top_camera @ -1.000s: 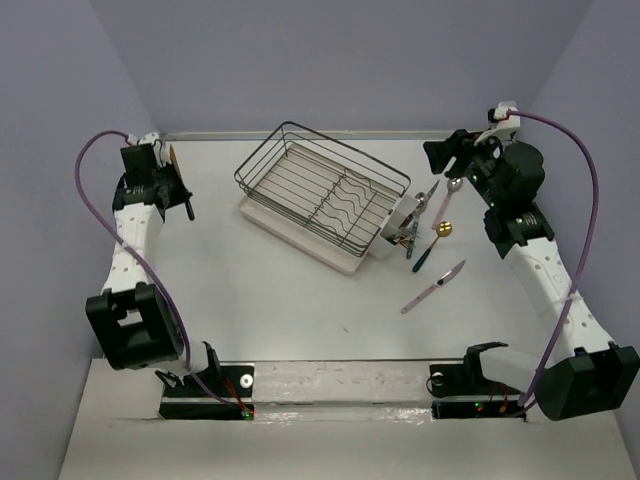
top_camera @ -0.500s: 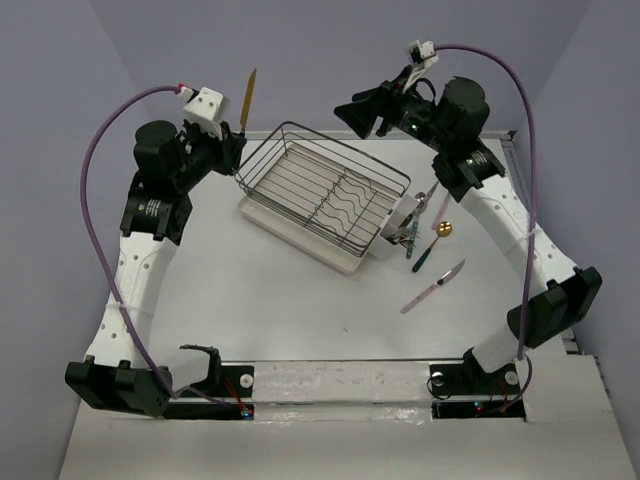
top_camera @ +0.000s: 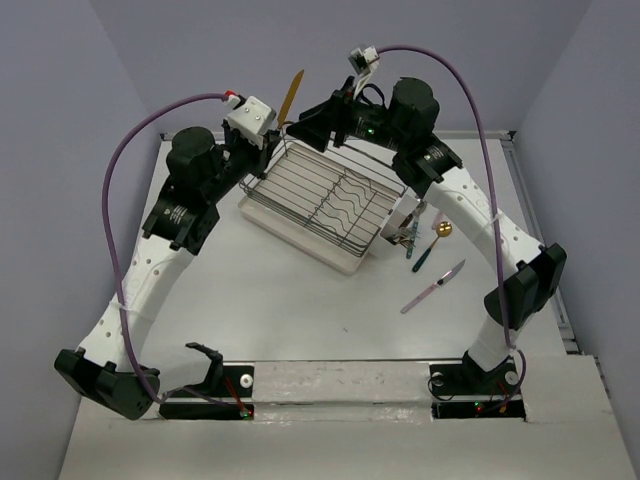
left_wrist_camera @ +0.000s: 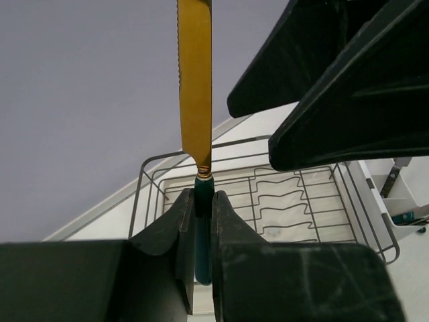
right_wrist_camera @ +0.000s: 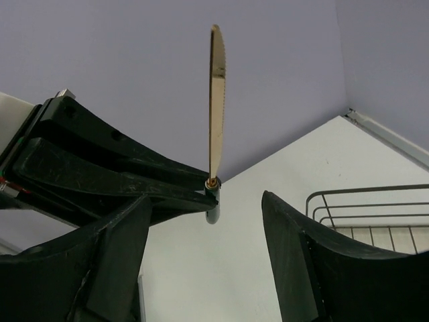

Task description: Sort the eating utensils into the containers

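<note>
Handover risk: the knife (left_wrist_camera: 195, 87) could drop.
Left gripper (left_wrist_camera: 203, 208) pinches its teal handle, blade up; right gripper (right_wrist_camera: 201, 208) gapes wide close by. A bumped blade or early release would drop it onto the rack (top_camera: 394, 215).

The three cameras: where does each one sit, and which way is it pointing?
Top external: fixed high behind the robot, looking down on the table and dish rack; left arm and right arm show whole.
Left wrist: rides the left arm, looking along the left gripper holding a gold-bladed knife; its fingers show.
Right wrist: rides the right arm, looking past the open right gripper; its fingers show.
Shared: both wrist views see the knife and the other gripper.
</note>
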`<action>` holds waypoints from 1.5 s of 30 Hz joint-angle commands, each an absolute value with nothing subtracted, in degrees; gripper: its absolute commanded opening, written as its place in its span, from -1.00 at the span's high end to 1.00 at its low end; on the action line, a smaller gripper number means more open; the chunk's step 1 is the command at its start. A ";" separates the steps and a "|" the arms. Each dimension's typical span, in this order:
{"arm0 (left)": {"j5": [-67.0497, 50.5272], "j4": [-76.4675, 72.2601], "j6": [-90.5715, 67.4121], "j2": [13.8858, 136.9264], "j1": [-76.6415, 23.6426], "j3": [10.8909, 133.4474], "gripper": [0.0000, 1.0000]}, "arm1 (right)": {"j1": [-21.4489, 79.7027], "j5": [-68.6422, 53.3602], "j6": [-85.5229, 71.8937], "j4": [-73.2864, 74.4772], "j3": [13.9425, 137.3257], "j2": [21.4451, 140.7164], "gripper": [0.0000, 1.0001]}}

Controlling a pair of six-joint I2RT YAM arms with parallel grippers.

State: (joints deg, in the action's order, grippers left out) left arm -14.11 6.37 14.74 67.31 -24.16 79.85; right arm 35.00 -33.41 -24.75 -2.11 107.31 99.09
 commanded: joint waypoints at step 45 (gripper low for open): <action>-1.32 -3.16 15.56 58.28 -26.81 60.65 -0.98 | 21.27 2.08 -9.93 11.59 85.18 80.51 1.00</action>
